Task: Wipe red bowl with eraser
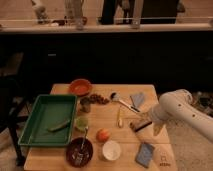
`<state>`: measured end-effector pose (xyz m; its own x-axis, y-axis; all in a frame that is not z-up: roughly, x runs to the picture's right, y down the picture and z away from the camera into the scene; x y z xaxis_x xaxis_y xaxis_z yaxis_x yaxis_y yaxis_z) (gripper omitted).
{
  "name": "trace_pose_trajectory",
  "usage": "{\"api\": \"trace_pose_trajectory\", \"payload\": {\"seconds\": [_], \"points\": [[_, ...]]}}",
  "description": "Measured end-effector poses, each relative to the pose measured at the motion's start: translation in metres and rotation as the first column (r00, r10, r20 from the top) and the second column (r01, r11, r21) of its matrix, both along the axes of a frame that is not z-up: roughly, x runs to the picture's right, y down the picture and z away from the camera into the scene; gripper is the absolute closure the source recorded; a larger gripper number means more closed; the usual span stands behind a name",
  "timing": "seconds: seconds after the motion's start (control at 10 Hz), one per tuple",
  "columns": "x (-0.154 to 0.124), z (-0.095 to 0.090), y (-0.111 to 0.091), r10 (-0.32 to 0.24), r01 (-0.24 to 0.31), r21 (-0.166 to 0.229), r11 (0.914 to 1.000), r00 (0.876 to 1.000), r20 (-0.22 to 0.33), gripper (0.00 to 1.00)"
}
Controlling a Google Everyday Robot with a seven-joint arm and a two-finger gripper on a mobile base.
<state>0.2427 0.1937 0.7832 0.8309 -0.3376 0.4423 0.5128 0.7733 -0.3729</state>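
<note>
view: single | high, facing table point(125, 141) from front | mid-distance | hand point(146, 124) right-centre

I stood in what looked like a kitchen: a long counter point(150, 27) ran across at twelve o'clock, dark cabinets point(100, 57) beneath it. Nearer me was a wooden table point(105, 114) set with a red bowl point(80, 86) and a green tray point(42, 112). My gripper point(150, 122) hung at the table's three o'clock edge.

Dim, warm light throughout.
Table point(106, 120) brightest, lit from above; dark band across mid-frame; gripper point(144, 125), lower right, dimly lit above the tabletop.
</note>
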Motion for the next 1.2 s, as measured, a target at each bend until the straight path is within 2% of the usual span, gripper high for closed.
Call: {"api": "trace_pose_trajectory", "payload": {"seconds": [0.6, 1.2], "points": [[0.030, 0.038, 0.012, -0.007, 0.007, -0.071, 0.9974, 1.000, 0.011, 0.20], [0.041, 0.058, 0.010, -0.043, 0.044, -0.114, 0.9925, 0.999, 0.007, 0.20]]}}
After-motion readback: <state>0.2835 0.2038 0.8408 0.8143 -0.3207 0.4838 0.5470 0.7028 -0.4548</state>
